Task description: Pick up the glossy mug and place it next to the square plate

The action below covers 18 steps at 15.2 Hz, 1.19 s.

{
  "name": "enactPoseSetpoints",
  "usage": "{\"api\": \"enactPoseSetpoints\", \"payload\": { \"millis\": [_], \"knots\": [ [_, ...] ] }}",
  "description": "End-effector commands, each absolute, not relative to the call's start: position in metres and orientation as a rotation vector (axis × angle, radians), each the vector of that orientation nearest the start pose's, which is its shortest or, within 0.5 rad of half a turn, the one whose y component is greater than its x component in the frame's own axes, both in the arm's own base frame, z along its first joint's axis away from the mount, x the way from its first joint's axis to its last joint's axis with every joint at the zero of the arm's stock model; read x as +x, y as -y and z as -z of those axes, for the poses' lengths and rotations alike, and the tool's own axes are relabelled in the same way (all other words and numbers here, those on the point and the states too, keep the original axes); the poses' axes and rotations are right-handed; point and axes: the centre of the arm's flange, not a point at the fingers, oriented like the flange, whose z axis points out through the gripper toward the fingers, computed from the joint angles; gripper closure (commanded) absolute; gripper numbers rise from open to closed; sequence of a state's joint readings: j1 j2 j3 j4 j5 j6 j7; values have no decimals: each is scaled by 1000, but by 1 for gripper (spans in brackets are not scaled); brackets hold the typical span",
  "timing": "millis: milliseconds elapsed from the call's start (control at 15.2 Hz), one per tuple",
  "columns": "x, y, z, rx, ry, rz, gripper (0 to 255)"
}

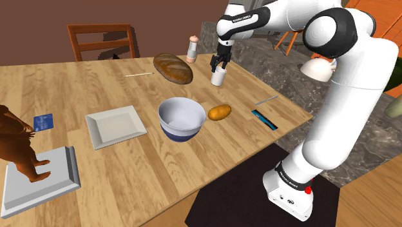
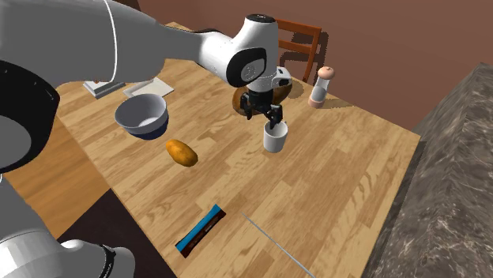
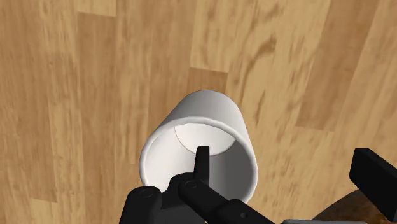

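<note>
1. Alignment is the crux: the white mug (image 1: 218, 78) stands directly beneath the end effector (image 1: 219, 64). That is 6 o'clock from it in the shoulder view and about 5 o'clock in the second exterior view.
2. The end effector is open and grips nothing. In the wrist view one finger (image 3: 202, 159) dips into the mug's mouth. The other finger (image 3: 375, 181) stands outside the wall and apart from it, so one side of the rim lies between the two. Whether the inner finger touches the wall I cannot tell.
3. The mug is upright, its long axis vertical and its mouth pointing straight up at the end effector. No handle can be made out.
4. It rests on the wooden surface (image 1: 77, 90) near the far side. In the shoulder view a bread loaf (image 1: 172, 68) lies at about 9 o'clock from it.
5. The square plate (image 1: 116, 126) lies at roughly 8 o'clock from the mug in the shoulder view, well apart. A bowl (image 1: 182, 134) stands between them.
6. Judging from this, closing would pinch the rim wall. The carry would then run toward 8 o'clock, high enough to clear the bowl.
</note>
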State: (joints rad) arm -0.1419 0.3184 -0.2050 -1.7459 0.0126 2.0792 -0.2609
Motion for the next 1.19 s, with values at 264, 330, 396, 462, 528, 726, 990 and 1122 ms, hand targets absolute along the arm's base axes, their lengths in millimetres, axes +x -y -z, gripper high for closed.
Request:
{"api": "enactPoseSetpoints", "payload": {
  "millis": [264,330,396,462,528,726,990,1122],
  "knots": [
    [631,224,-366,-3198,-132,10,0],
    [631,225,-361,-3198,-132,10,0],
    [631,225,-356,-3198,-132,10,0],
    [631,225,-351,-3198,-132,10,0],
    [631,225,-348,-3198,-132,10,0],
    [631,225,-347,-3198,-132,10,0],
    [631,225,-347,-3198,-132,10,0],
    [631,225,-348,-3198,-132,10,255]
  ]
}}
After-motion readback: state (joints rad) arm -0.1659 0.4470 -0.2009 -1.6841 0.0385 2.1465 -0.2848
